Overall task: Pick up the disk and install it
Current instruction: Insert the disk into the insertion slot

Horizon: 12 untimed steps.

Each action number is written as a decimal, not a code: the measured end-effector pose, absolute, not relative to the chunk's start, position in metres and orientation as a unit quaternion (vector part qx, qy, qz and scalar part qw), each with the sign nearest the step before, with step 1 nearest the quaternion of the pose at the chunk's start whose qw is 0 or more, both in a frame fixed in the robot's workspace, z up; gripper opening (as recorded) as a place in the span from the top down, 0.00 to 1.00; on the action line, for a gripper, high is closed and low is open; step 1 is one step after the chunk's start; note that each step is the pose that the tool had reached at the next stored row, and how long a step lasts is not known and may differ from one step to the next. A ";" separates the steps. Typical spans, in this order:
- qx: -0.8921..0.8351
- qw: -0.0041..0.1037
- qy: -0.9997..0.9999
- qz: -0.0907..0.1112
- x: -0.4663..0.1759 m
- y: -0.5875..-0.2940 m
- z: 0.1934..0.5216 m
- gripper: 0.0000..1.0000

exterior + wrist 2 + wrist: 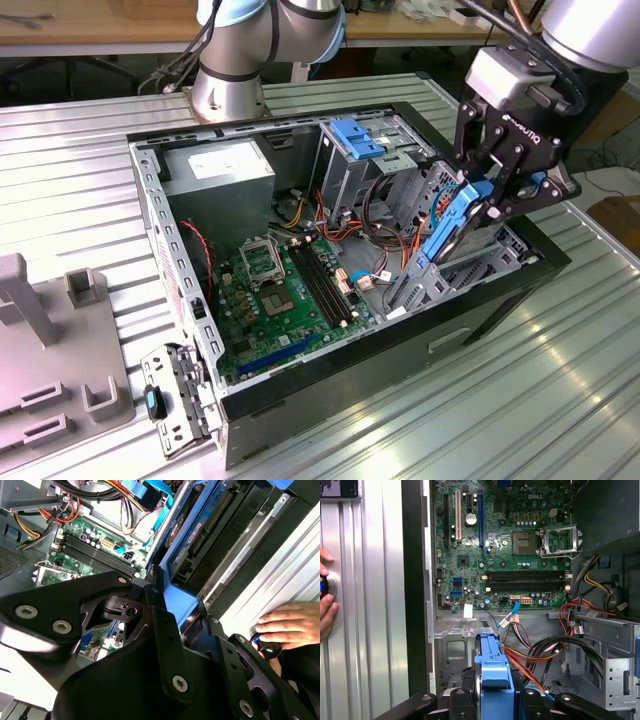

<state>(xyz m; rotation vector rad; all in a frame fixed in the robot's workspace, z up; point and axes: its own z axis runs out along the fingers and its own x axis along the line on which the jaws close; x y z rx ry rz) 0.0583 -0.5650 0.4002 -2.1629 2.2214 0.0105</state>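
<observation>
Gripper (484, 195) jaws pinch the top end of the disk (445, 240), which stands on edge, its long axis slanting from them down into the open computer case (400, 345). That case lies on its side on the ribbed table (520, 400) and holds a motherboard (285, 290), another blue carrier (355, 135) at the far side, and the drive bay (495, 255) at the exterior view's right, where the disk's lower end dips in; seated or not, I can't tell.

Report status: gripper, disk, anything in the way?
Black gripper shut on the blue-framed grey metal disk. Disk tilted, lower end inside the open black computer case. Orange and black cables close beside it; person's hand on the ribbed metal table, outside case.
</observation>
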 end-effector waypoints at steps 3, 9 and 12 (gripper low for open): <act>-0.697 0.021 0.716 0.004 0.058 -0.565 0.397 0.63; -0.697 0.022 0.716 0.005 0.058 -0.565 0.395 0.63; -0.697 0.022 0.716 0.005 0.058 -0.565 0.394 0.62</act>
